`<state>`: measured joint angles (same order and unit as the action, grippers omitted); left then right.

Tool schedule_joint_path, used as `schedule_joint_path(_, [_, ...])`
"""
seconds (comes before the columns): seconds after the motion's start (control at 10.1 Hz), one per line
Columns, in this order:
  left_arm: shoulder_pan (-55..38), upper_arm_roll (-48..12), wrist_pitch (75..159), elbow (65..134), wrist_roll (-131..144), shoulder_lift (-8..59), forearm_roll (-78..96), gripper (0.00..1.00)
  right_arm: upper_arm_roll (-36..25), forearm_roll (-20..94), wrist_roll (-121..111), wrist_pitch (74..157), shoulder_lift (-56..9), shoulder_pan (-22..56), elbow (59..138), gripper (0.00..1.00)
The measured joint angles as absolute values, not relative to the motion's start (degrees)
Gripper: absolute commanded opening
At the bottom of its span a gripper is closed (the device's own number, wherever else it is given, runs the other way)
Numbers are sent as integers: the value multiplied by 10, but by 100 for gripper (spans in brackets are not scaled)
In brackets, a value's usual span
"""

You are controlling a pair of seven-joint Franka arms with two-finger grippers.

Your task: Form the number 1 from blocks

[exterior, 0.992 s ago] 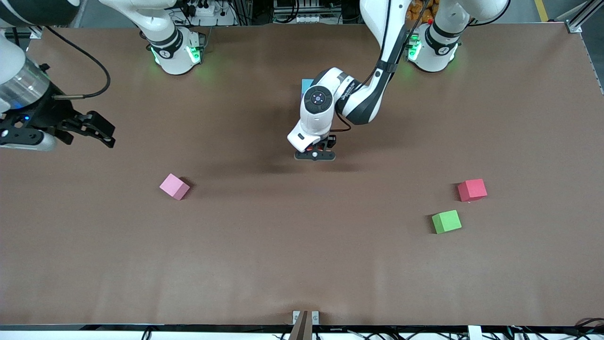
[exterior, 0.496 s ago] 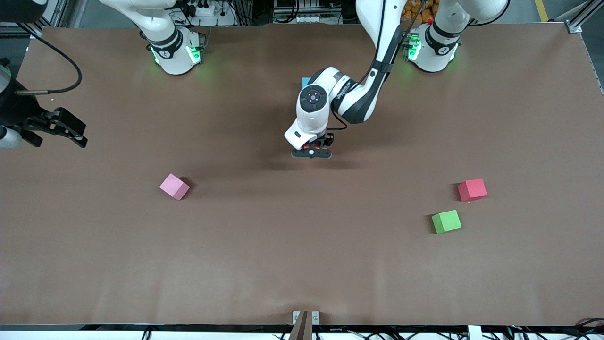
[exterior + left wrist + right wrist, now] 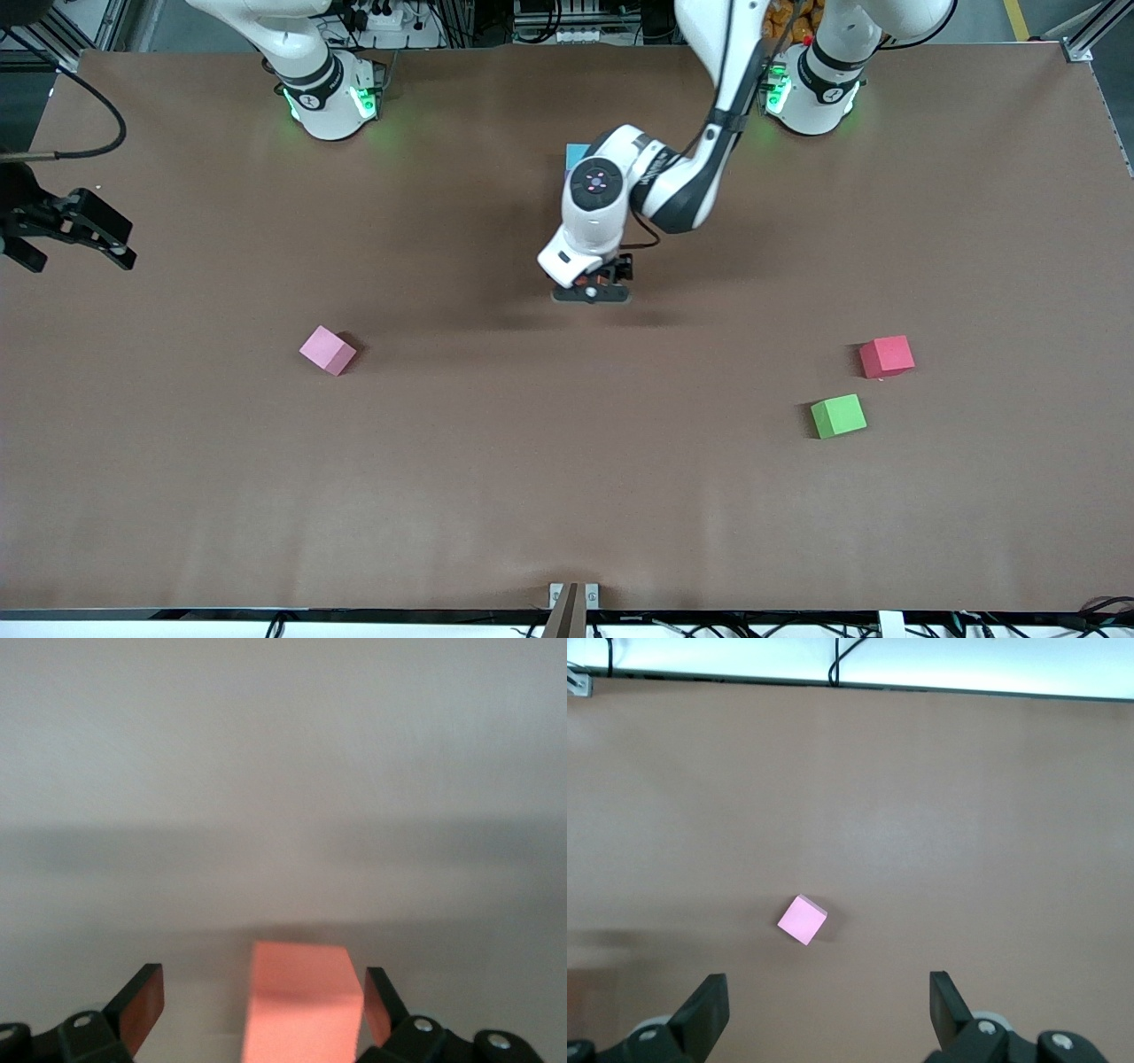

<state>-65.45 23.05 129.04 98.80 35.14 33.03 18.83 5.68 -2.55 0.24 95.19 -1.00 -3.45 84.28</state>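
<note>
Both jaws spread: I'd lift my left gripper [image 3: 264,1010] straight off the seemingly released orange block [image 3: 301,1001], while my right gripper [image 3: 829,1010] waits above the pink block [image 3: 802,920].

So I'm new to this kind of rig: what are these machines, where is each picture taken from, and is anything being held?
Two robot arms stand at a brown table. The wide picture looks down from a high camera facing them; the two others come from cameras on the arms' wrists. The left gripper is low at the table's middle, fingers open on either side of an orange block, gripping nothing. A light blue block peeks out past that arm. The right gripper is open and empty, up at the right arm's end of the table; its camera sees the pink block below. A red cube and green cube lie toward the left arm's end.
</note>
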Motion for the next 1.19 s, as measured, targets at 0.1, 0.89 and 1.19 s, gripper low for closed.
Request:
schedule_joint_path(0.1, [-653,265,1263,985,351,303,188,100,56,-26,2,950,-3,-34,842,100])
schedule_joint_path(0.89, [-430,310,1003,911,270,113,70,100,40,-26,1,934,1,-32,843,100])
schedule_joint_path(1.19, [-200,147,986,870,228,85,54,100,33,-26,1,914,1,-36,843,100])
